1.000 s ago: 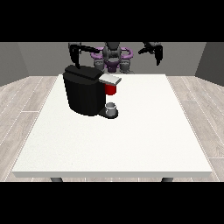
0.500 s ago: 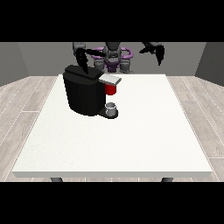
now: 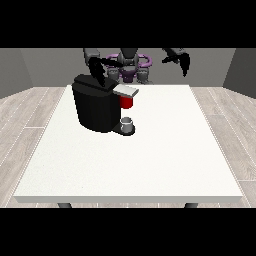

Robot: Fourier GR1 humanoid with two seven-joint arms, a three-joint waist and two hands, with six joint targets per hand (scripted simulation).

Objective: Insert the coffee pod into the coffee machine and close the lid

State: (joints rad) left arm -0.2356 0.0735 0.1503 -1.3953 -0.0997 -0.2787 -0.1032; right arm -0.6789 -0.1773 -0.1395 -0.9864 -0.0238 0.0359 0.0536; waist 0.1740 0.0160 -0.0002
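Note:
The black coffee machine (image 3: 97, 107) stands on the white table (image 3: 150, 150), left of centre. Its grey lid (image 3: 125, 90) lies almost level over a red part (image 3: 127, 102) at the front. A small grey cup (image 3: 127, 123) sits on the machine's base. I see no coffee pod. The hand at the view's left (image 3: 99, 73) reaches down with straight fingers to the machine's top rear edge, just behind the lid. The hand at the view's right (image 3: 182, 62) hangs raised in the air, far from the machine, fingers relaxed and holding nothing.
The robot's purple and grey torso (image 3: 129, 65) stands behind the table's far edge. Wooden floor surrounds the table.
The hand at the view's left has come down and slightly rightwards onto the machine's top. The hand at the view's right has hardly moved.

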